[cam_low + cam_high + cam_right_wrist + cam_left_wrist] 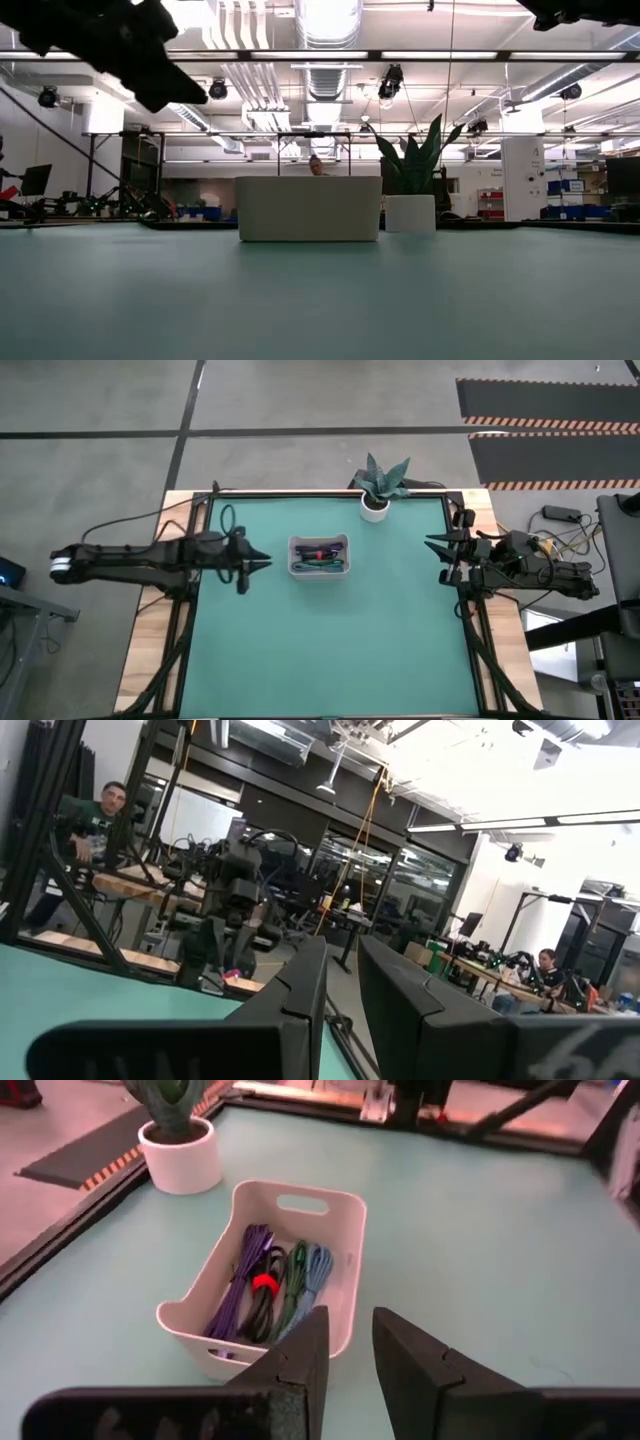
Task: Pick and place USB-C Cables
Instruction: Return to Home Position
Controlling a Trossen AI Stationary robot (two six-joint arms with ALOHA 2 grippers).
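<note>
— At the middle of the table (pixel 400 650), the white bin (pixel 318 538) holds all four USB-C cables (pixel 262 1285) side by side: purple, red-and-black, dark green, teal. What remains?

— Only the retreat, I'd judge. The left gripper (pixel 262 563) hangs above the table just beside the bin, fingers slightly apart, empty. Draw it back level, clear of the rim. The right gripper (pixel 432 550) waits at the table's right edge, fingers likewise parted, holding nothing.

High view: USB-C cables (pixel 319 555) too small to tell apart, maybe four. Low view: white bin (pixel 310 208) wall hides them fully; left arm (pixel 110 45) and right arm (pixel 590 10) cut by top edge. Left wrist view: left gripper (pixel 350 1320) covers bin's near corner, plant (pixel 165 1100) cropped.
</note>
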